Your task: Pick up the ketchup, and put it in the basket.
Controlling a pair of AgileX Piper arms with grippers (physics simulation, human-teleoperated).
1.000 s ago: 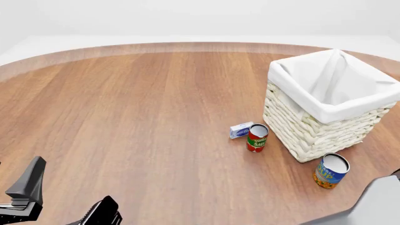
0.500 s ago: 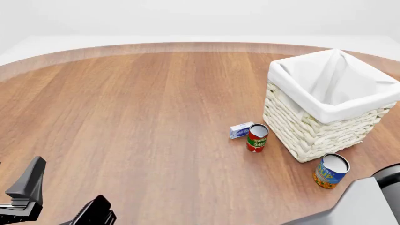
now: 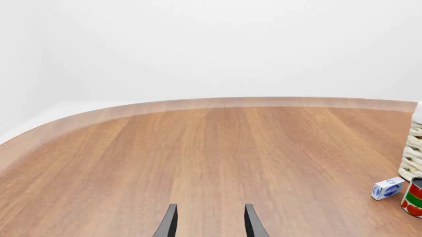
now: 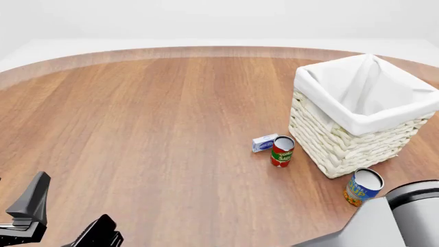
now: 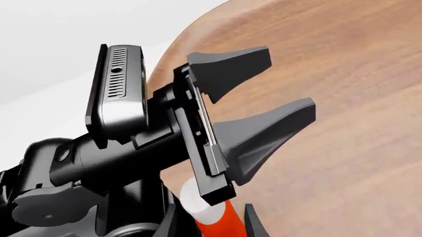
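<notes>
Only at the right wrist, the ketchup (image 5: 212, 217) shows.

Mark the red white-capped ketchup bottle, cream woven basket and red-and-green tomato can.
Red white-capped ketchup bottle (image 5: 218, 225): right wrist view, red body.
Cream woven basket (image 4: 336, 142): front view, woven side wall.
Red-and-green tomato can (image 4: 281, 153): front view, label.

A round, reddish-brown wood-grain surface (image 4: 151, 128) with a paler rim curves away under soft, even light; beyond it a plain white backdrop (image 4: 205, 20) fills the room.

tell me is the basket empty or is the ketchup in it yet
Empty as far as shown: only white liner inside the basket. The ketchup sits between the right gripper's fingers.
</notes>
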